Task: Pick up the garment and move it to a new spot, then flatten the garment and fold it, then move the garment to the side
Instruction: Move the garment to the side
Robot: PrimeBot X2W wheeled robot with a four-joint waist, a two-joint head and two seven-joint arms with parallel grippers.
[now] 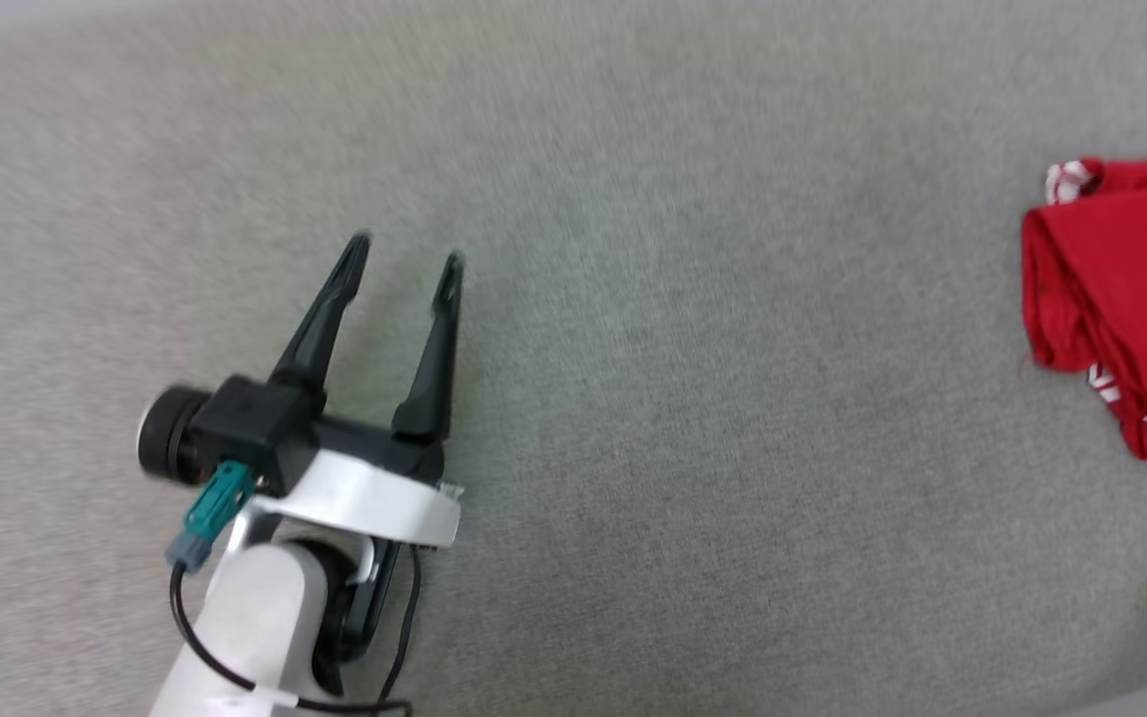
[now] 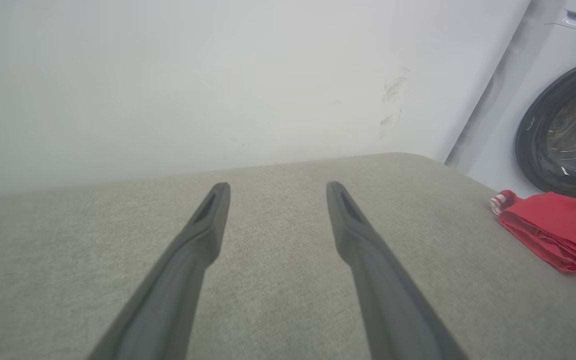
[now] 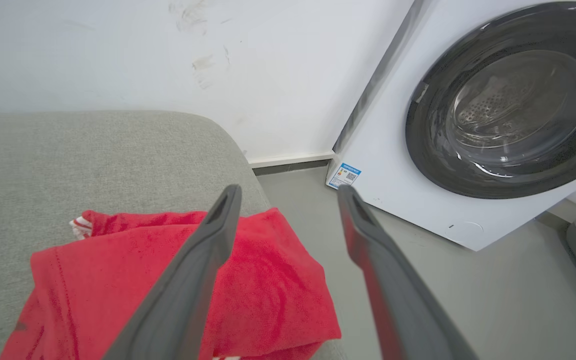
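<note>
The garment [image 1: 1126, 294] is a folded red bundle with a bit of red-and-white striped trim, lying at the right edge of the grey cushioned surface [image 1: 633, 349]. My left gripper [image 1: 404, 254] hovers open over bare grey fabric far to the garment's left, nothing between its fingers. In the left wrist view the left gripper [image 2: 273, 192] points toward the wall, with the garment [image 2: 553, 227] off to the right. In the right wrist view my right gripper [image 3: 288, 195] stands open just above the garment [image 3: 168, 285], holding nothing; its left finger crosses the red cloth.
A white washing machine [image 3: 468, 125] with a dark round door stands on the floor right of the cushion's edge. A white wall [image 2: 218, 75] runs behind the surface. Grey floor [image 3: 468, 300] lies beyond the right edge.
</note>
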